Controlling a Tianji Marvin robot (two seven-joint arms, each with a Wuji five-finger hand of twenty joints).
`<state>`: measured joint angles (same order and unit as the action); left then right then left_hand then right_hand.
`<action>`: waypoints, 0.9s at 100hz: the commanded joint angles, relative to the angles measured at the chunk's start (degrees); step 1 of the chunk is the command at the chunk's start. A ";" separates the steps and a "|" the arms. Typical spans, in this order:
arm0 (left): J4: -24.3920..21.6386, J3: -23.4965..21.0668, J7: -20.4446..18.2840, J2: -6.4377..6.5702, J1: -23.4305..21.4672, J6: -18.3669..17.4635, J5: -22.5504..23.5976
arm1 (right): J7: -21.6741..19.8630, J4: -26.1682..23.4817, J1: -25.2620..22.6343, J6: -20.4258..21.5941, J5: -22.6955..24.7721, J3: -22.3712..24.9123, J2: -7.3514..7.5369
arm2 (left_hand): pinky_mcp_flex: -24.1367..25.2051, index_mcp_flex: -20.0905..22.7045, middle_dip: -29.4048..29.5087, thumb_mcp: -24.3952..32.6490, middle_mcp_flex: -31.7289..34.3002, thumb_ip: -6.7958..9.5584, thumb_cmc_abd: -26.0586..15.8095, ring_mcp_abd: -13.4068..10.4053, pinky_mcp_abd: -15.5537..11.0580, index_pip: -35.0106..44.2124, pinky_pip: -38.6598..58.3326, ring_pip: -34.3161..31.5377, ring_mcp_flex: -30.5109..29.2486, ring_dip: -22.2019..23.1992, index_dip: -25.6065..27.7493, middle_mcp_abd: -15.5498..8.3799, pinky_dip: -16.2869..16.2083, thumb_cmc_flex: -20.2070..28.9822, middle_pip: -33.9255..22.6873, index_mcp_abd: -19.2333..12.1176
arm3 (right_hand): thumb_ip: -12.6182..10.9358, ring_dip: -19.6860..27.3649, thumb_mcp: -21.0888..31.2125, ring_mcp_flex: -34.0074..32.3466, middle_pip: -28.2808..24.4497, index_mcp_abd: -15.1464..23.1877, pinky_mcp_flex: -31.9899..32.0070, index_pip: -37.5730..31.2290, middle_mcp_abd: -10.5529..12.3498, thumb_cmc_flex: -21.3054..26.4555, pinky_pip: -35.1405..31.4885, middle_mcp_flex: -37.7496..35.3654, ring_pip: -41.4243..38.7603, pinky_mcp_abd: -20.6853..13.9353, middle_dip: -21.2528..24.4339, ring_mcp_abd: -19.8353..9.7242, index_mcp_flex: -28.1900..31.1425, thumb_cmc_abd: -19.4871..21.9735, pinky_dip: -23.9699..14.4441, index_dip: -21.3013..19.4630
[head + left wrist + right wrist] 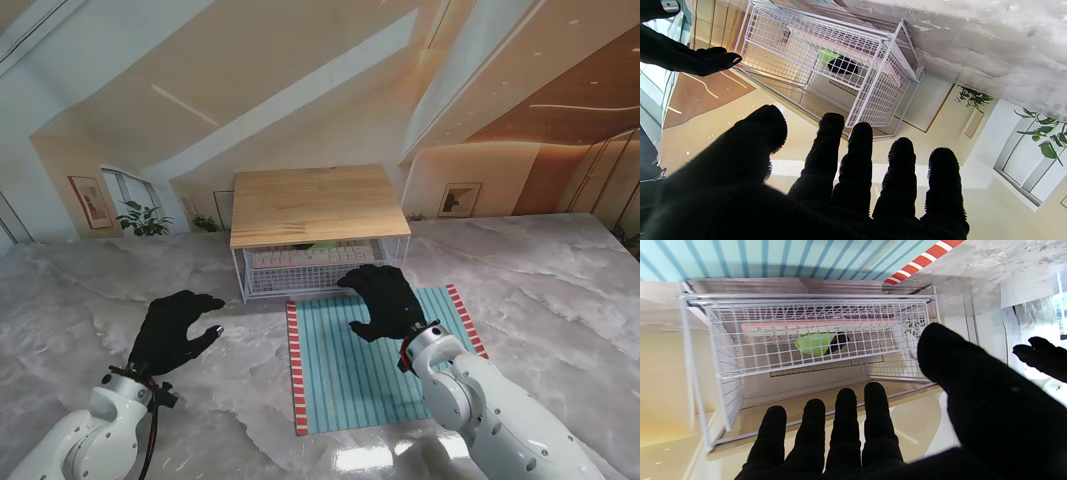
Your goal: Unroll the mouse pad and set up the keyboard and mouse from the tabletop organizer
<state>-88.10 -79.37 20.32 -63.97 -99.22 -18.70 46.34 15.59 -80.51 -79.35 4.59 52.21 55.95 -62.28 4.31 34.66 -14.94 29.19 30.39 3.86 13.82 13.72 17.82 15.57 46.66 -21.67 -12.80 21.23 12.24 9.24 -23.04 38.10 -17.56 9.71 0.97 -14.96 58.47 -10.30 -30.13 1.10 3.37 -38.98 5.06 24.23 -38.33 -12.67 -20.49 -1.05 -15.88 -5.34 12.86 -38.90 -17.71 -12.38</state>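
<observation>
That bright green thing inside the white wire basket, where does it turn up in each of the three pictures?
Stand view: the green thing is a small sliver behind the wire basket front, under the wooden top.
Left wrist view: it sits inside the basket, against a dark object.
Right wrist view: it shows mid-basket, behind the mesh.
Shared landmark: the pink keyboard alongside it.

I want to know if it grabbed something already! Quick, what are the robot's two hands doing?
Left hand: open, holding nothing, over the bare table.
Right hand: open, holding nothing, over the mouse pad in front of the organizer.
</observation>
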 commanded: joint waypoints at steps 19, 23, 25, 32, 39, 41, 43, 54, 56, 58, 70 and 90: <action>-0.48 -1.13 -0.92 -0.16 -1.27 -0.64 0.45 | 0.07 3.69 6.73 -3.88 0.18 -6.70 -1.71 | 0.59 -0.55 0.02 -0.88 -2.28 -0.39 -0.43 -2.08 -1.33 -0.92 -0.90 0.59 1.53 -0.77 -0.79 0.20 0.54 -1.19 0.38 0.26 | 0.21 0.75 0.57 1.62 1.30 -0.20 0.89 -0.36 1.17 -0.73 3.31 1.60 1.31 -2.75 0.82 -2.91 -3.03 2.21 2.34 0.82; -0.53 -1.29 -0.94 -0.16 -1.37 -0.74 0.48 | 0.20 4.28 7.64 -4.48 0.09 -7.70 -1.87 | 0.59 -0.59 0.03 -0.88 -2.29 -0.37 -0.45 -2.09 -1.33 -0.95 -0.92 0.62 1.58 -0.78 -0.80 0.26 0.55 -1.19 0.39 0.33 | 0.20 0.75 0.52 1.63 1.33 -0.33 0.84 -0.39 1.09 -0.80 3.58 1.60 1.31 -2.83 0.82 -2.89 -2.99 2.20 2.47 0.86; -0.53 -1.35 -0.93 -0.15 -1.40 -0.78 0.51 | 0.21 4.56 8.08 -4.79 -0.01 -8.18 -1.95 | 0.58 -0.57 0.03 -0.91 -2.28 -0.38 -0.46 -2.15 -1.33 -0.94 -0.93 0.61 1.56 -0.78 -0.81 0.23 0.55 -1.25 0.38 0.33 | 0.19 0.75 0.53 1.63 1.33 -0.28 0.84 -0.39 1.02 -0.78 3.69 1.60 1.32 -2.86 0.81 -2.89 -3.00 2.22 2.53 0.88; -0.50 -1.54 -0.83 -0.14 -1.48 -0.94 0.67 | 0.14 5.51 9.58 -5.87 -0.50 -9.77 -2.27 | 0.58 -0.57 0.03 -0.89 -2.27 -0.34 -0.42 -2.16 -1.33 -0.95 -0.94 0.61 1.52 -0.78 -0.81 0.20 0.56 -1.26 0.38 0.24 | 0.17 0.76 0.51 1.65 1.34 -0.45 0.72 -0.41 0.96 -0.76 4.05 1.60 1.33 -3.03 0.79 -2.85 -2.97 2.27 2.71 0.95; -0.53 -1.70 -0.89 -0.12 -1.56 -1.09 0.69 | 0.32 6.61 11.06 -6.67 -0.98 -11.26 -2.62 | 0.59 -0.61 0.03 -0.89 -2.31 -0.32 -0.44 -2.21 -1.35 -0.97 -0.98 0.65 1.55 -0.79 -0.82 0.21 0.57 -1.30 0.39 0.21 | 0.16 0.76 0.47 1.63 1.34 -0.50 0.68 -0.42 0.86 -0.74 4.27 1.60 1.34 -3.06 0.78 -2.83 -2.98 2.40 2.82 1.00; -0.53 -1.74 -0.88 -0.12 -1.57 -1.13 0.72 | 0.42 6.91 11.47 -6.91 -1.03 -11.68 -2.71 | 0.58 -0.60 0.02 -0.87 -2.27 -0.31 -0.44 -2.23 -1.35 -0.96 -0.99 0.64 1.53 -0.78 -0.81 0.17 0.58 -1.27 0.36 0.18 | 0.17 0.74 0.42 1.60 1.31 -0.59 0.61 -0.45 0.77 -0.77 4.32 1.59 1.30 -3.04 0.76 -2.77 -2.92 2.43 2.85 1.01; -0.52 -1.78 -0.85 -0.11 -1.58 -1.18 0.77 | 0.47 7.19 11.88 -7.17 -1.08 -12.08 -2.79 | 0.58 -0.58 0.01 -0.87 -2.18 -0.30 -0.43 -2.15 -1.35 -0.95 -0.99 0.62 1.49 -0.77 -0.81 0.23 0.58 -1.28 0.32 0.31 | 0.17 0.72 0.39 1.58 1.28 -0.61 0.59 -0.50 0.77 -0.81 4.36 1.57 1.26 -3.02 0.74 -2.71 -2.83 2.44 2.87 1.01; -0.47 -2.04 -0.81 -0.09 -1.63 -1.48 0.93 | 0.65 8.94 14.06 -8.32 -1.94 -14.24 -3.38 | 0.57 -0.59 0.02 -0.88 -2.26 -0.28 -0.41 -2.16 -1.36 -0.95 -1.01 0.64 1.52 -0.78 -0.81 0.28 0.58 -1.33 0.35 0.30 | 0.15 0.60 0.36 1.57 1.03 -0.75 0.44 -0.53 0.71 -0.81 4.42 1.53 1.02 -3.02 0.61 -2.66 -2.77 2.49 2.94 1.07; -0.46 -2.08 -0.81 -0.08 -1.64 -1.52 0.96 | 0.62 9.26 14.44 -8.57 -2.16 -14.63 -3.50 | 0.57 -0.57 0.03 -0.88 -2.29 -0.28 -0.43 -2.17 -1.36 -0.94 -1.02 0.64 1.49 -0.78 -0.81 0.27 0.59 -1.34 0.37 0.25 | 0.14 0.58 0.36 1.58 0.99 -0.78 0.45 -0.53 0.72 -0.80 4.43 1.55 0.98 -3.03 0.59 -2.63 -2.79 2.51 2.96 1.08; -0.46 -2.12 -0.81 -0.08 -1.65 -1.55 0.99 | 0.65 9.62 14.81 -8.79 -2.39 -15.02 -3.64 | 0.57 -0.60 0.03 -0.88 -2.30 -0.28 -0.43 -2.22 -1.36 -0.95 -1.02 0.66 1.54 -0.79 -0.81 0.27 0.59 -1.35 0.38 0.27 | 0.14 0.56 0.36 1.60 0.96 -0.79 0.44 -0.53 0.72 -0.76 4.44 1.56 0.96 -3.05 0.57 -2.63 -2.80 2.51 2.97 1.09; -0.53 -2.32 -0.87 -0.05 -1.75 -1.63 1.11 | 1.58 11.93 16.97 -9.79 -3.46 -17.29 -4.50 | 0.57 -0.67 0.03 -0.91 -2.22 -0.26 -0.45 -2.19 -1.36 -0.98 -1.03 0.71 1.52 -0.80 -0.82 0.18 0.58 -1.37 0.35 0.26 | 0.12 0.51 0.31 1.63 0.90 -0.82 0.40 -0.60 0.60 -0.78 4.48 1.62 0.85 -3.07 0.54 -2.63 -2.86 2.65 3.07 1.13; -0.68 -2.62 -0.91 -0.03 -1.99 -1.57 1.23 | 2.37 15.45 20.11 -11.16 -5.28 -20.73 -5.89 | 0.57 -0.69 0.05 -0.92 -2.35 -0.24 -0.48 -2.25 -1.36 -1.00 -1.03 0.69 1.51 -0.78 -0.84 0.15 0.58 -1.39 0.41 0.24 | 0.08 0.37 0.35 1.59 0.58 -0.91 0.33 -0.78 0.47 -0.64 4.31 1.58 0.58 -3.04 0.39 -2.55 -2.73 2.75 3.15 1.15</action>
<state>-88.32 -81.98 20.24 -63.93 -100.81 -20.05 47.46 18.48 -65.79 -60.00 -6.16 47.10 35.92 -67.34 4.31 34.66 -14.94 29.19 30.39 3.86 13.82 13.14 17.80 15.42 46.30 -21.58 -12.36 20.88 12.17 9.24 -23.02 38.09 -17.56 9.74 0.97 -14.84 58.47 -10.31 -29.63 0.85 3.37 -38.99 5.07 24.23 -35.10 -12.67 -20.39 -2.26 -15.77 -5.34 12.86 -37.79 -16.42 -11.75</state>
